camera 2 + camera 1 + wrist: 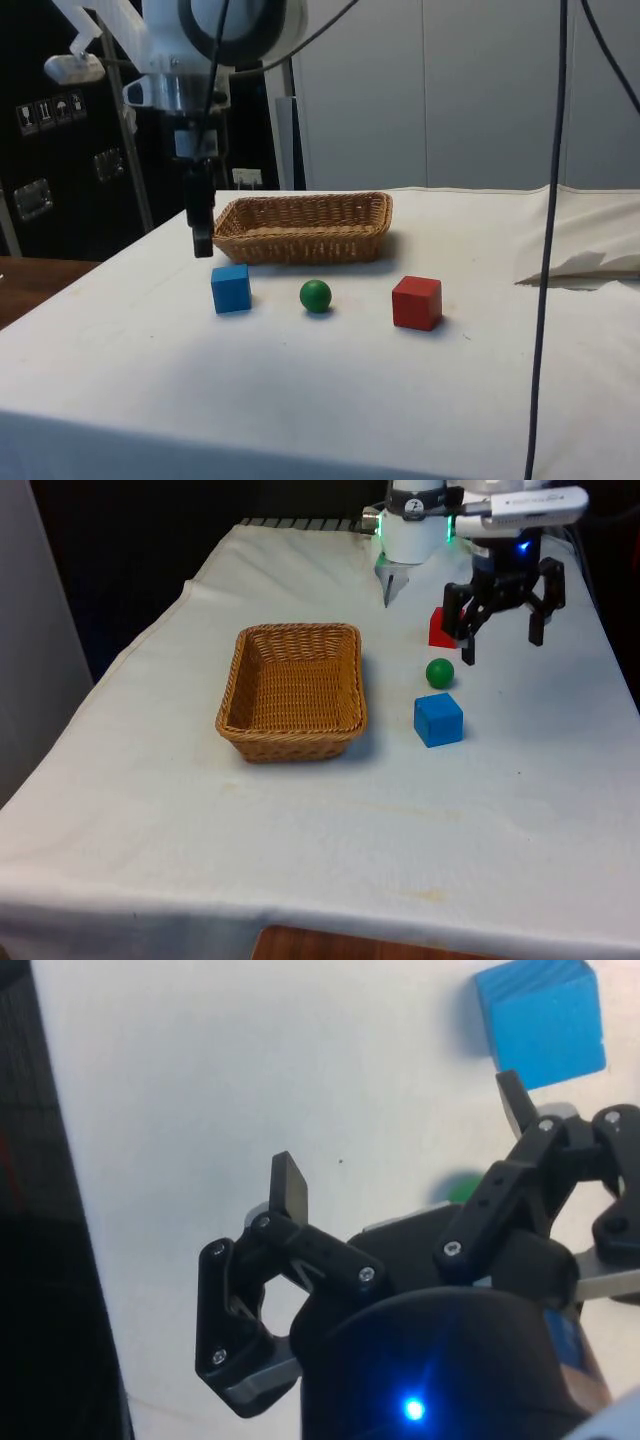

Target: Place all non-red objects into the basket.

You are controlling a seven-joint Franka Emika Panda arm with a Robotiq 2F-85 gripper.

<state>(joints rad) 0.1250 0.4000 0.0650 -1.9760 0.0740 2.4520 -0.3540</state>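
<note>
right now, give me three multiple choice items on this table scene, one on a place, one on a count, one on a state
1. Between the blue wooden cube and the red wooden cube lies:
A. the woven wicker basket
B. the small green ball
C. a folded cloth

2. How many loose objects sit outside the woven wicker basket?
A. one
B. two
C. three

3. The black two-finger gripper is:
A. open, holding nothing
B. shut on the blue cube
C. inside the basket

Answers:
1 B, the small green ball sits mid-row in the side view.
2 C, two cubes and a ball rest on the white cloth.
3 A, the fingers stand apart above the cloth.
</note>
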